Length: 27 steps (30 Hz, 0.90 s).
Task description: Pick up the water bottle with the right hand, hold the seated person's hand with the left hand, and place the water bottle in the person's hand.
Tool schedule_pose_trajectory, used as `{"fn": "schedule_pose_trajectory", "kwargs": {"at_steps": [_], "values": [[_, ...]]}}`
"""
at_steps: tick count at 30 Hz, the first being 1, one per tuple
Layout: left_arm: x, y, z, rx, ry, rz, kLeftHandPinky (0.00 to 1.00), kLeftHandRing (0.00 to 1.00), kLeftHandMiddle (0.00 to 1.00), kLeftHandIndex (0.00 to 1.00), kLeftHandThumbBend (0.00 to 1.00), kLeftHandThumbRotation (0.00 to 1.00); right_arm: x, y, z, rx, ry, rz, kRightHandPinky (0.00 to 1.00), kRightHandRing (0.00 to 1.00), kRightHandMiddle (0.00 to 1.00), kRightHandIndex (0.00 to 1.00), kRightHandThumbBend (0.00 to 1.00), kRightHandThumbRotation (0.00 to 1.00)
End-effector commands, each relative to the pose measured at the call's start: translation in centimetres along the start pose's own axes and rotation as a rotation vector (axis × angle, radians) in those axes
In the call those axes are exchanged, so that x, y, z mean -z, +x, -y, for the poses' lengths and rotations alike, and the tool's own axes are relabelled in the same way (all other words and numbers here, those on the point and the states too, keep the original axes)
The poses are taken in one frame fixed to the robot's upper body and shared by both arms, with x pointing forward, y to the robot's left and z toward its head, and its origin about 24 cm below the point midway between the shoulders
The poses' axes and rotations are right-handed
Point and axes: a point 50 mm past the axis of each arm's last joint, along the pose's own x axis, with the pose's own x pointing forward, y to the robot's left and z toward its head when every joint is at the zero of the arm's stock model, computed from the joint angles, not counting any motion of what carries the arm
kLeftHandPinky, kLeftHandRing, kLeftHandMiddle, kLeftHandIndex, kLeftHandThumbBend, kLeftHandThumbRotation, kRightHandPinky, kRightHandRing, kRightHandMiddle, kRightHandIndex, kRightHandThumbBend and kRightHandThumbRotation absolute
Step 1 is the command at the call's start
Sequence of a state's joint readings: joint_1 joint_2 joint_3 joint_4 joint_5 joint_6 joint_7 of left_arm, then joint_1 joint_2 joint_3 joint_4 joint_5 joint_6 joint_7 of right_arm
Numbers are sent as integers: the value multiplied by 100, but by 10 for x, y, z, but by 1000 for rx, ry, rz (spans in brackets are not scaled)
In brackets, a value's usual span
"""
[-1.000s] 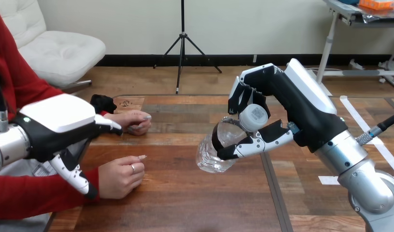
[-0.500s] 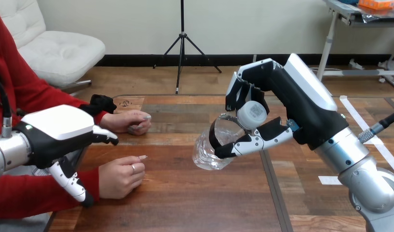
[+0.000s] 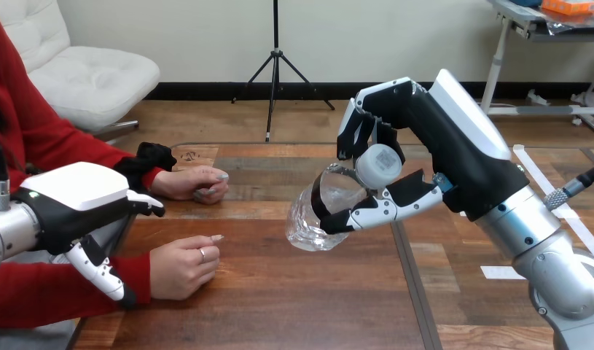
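The right hand (image 3: 432,138) holds the water bottle (image 3: 315,215) lifted clear of the wooden table (image 3: 279,306), fingers curled over its neck and thumb braced underneath; the clear bottle lies tilted, white cap towards the camera. The left hand (image 3: 71,208) hovers over the person's red sleeve, fingers loosely extended and thumb hanging beside the wrist (contact cannot be judged), gripping nothing. The person's nearer hand (image 3: 181,266) rests loosely curled on the table, well apart from the bottle; the farther hand (image 3: 195,182) lies beyond it.
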State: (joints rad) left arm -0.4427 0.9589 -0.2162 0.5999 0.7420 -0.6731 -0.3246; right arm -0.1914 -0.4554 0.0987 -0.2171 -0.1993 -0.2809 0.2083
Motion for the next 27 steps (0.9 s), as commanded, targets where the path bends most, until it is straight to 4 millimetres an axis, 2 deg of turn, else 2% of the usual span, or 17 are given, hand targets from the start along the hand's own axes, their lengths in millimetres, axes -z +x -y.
{"fn": "schedule_pose_trajectory", "kwargs": {"at_steps": [1, 15, 27], "values": [[-2, 12, -20, -84, 11, -5, 74, 82, 85, 86, 100, 45, -22, 13, 23, 105, -20, 110, 8, 13, 19, 25, 99, 1], [-2, 31, -9, -74, -76, -13, 70, 76, 82, 83, 100, 40, -28, 14, 27, 116, -15, 107, 8, 12, 18, 24, 100, 0], [-5, 45, -2, -58, -108, -32, 69, 75, 80, 82, 100, 42, -34, 15, 30, 131, -13, 103, 7, 11, 17, 22, 100, 0]]}}
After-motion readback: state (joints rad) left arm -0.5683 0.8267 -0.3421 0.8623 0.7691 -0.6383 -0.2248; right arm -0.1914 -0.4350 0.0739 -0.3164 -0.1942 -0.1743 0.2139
